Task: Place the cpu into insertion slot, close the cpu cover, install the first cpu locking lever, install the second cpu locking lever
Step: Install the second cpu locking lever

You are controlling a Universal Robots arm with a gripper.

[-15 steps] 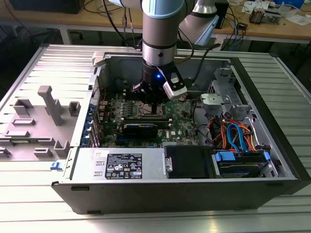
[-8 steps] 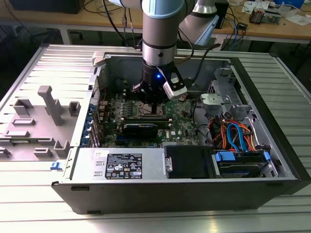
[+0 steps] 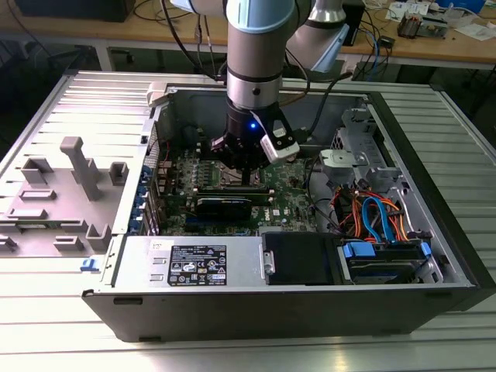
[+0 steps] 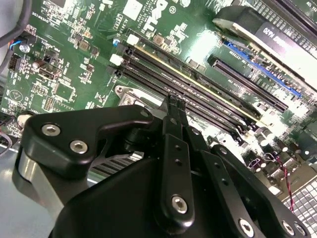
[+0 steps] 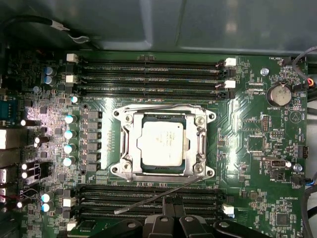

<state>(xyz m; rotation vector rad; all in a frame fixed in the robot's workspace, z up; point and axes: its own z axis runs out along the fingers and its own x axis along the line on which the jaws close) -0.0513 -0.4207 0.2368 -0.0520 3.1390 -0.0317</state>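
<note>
A ribbed grey surface carried an open computer case lying on its side, with a grey plastic panel at about nine o'clock of it in the exterior view. The arm came down from twelve o'clock into the case, over the green board.

In the first wrist view the board lay seen from above. Long black memory slots ran in rows on two opposite sides of the socket, one bank toward twelve o'clock and one toward six. The insertion slot sat at the board's middle, its silvery rim bolted at the corners. The cpu cover lay flat and closed over it, framing the chip through its window. The cpu rested inside the slot, its dull silver top showing and square to the frame.

One thin lever lay along the socket's twelve o'clock edge. The other lever stood free, slanting out from the socket's five o'clock corner across the near memory slots.

The claw hung just beside that loose lever, at six o'clock of the socket. In the second wrist view its black fingers looked drawn together to a narrow tip above the memory slots, and they gripped nothing.
</note>
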